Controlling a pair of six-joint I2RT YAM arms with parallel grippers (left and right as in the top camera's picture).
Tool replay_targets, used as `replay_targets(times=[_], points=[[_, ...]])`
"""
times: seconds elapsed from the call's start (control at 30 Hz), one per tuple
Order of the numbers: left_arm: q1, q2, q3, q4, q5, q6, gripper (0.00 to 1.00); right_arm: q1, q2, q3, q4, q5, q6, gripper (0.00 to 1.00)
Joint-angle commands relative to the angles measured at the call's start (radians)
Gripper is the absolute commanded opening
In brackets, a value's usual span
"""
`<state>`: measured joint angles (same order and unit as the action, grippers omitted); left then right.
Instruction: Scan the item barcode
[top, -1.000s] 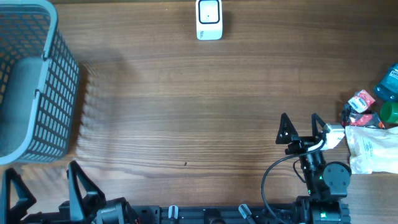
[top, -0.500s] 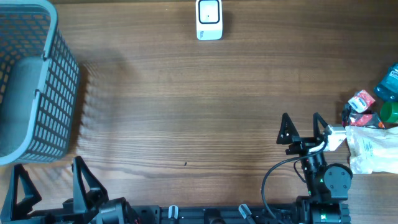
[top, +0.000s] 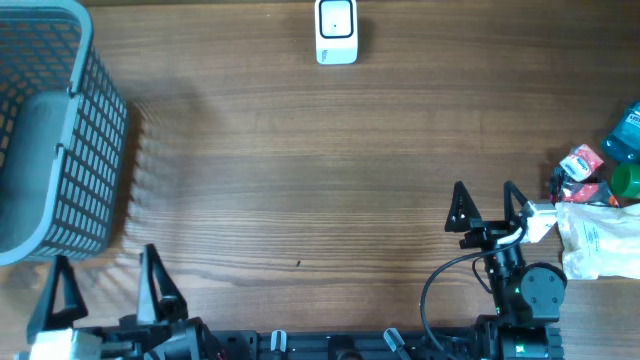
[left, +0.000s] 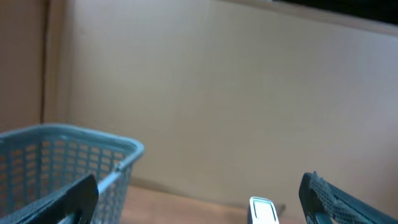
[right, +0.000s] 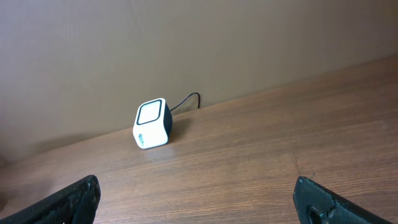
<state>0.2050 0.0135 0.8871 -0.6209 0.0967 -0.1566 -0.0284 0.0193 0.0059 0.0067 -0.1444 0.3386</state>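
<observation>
The items lie in a small heap at the right edge of the table (top: 330, 150). The right gripper (top: 484, 194) sits just to their left, its jaws spread wide with nothing between them. The finger nearer the heap is well above the white packet, not touching it. The left gripper (top: 105, 268), at the near-left corner beside the basket (top: 95, 150), is likewise wide open and empty, well apart from the heap. The scanner (top: 337, 32) stands at the far edge, well ahead of both grippers. The white packet carries fine dark print, too small to read, and a small blue mark on the scanner's front is also unreadable. Beyond the white packet lie a red and white packet (top: 581, 162), a blue bottle (top: 624, 132) and a green cap (top: 628, 180). The scanner is a white cube with a dark back, a pale square window and a cable.
</observation>
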Motion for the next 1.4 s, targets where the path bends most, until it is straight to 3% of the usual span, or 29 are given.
replay_targets(times=[0.0, 0.17, 0.3, 0.47, 0.57, 0.67, 0.9, 1.1, 1.37], points=[[0.007, -0.009, -0.003, -0.053, 0.053, -0.01, 1.0, -0.004, -0.014, -0.001, 0.002, 0.018, 0.004, 1.0], [0.007, -0.009, -0.003, -0.239, 0.051, -0.008, 1.0, -0.004, -0.014, -0.001, 0.002, 0.018, 0.004, 1.0], [0.007, -0.009, -0.031, -0.272, 0.008, -0.005, 1.0, -0.004, -0.014, -0.001, 0.002, 0.018, 0.004, 1.0], [0.007, -0.009, -0.251, -0.037, 0.069, -0.006, 1.0, -0.004, -0.015, -0.001, 0.002, 0.018, 0.004, 1.0], [-0.003, -0.007, -0.457, 0.287, 0.201, -0.009, 1.0, -0.004, -0.014, -0.001, 0.002, 0.017, 0.004, 1.0], [-0.05, -0.007, -0.632, 0.557, 0.232, -0.009, 1.0, -0.004, -0.015, -0.001, 0.002, 0.018, 0.004, 1.0], [-0.174, -0.008, -0.731, 0.545, 0.076, -0.005, 1.0, -0.004, -0.014, -0.001, 0.002, 0.018, 0.004, 1.0], [-0.208, -0.01, -0.834, 0.606, 0.032, -0.005, 1.0, -0.004, -0.014, -0.001, 0.002, 0.018, 0.003, 1.0], [-0.209, -0.01, -0.881, 0.574, 0.013, -0.005, 1.0, -0.004, -0.014, -0.001, 0.002, 0.018, 0.004, 1.0]])
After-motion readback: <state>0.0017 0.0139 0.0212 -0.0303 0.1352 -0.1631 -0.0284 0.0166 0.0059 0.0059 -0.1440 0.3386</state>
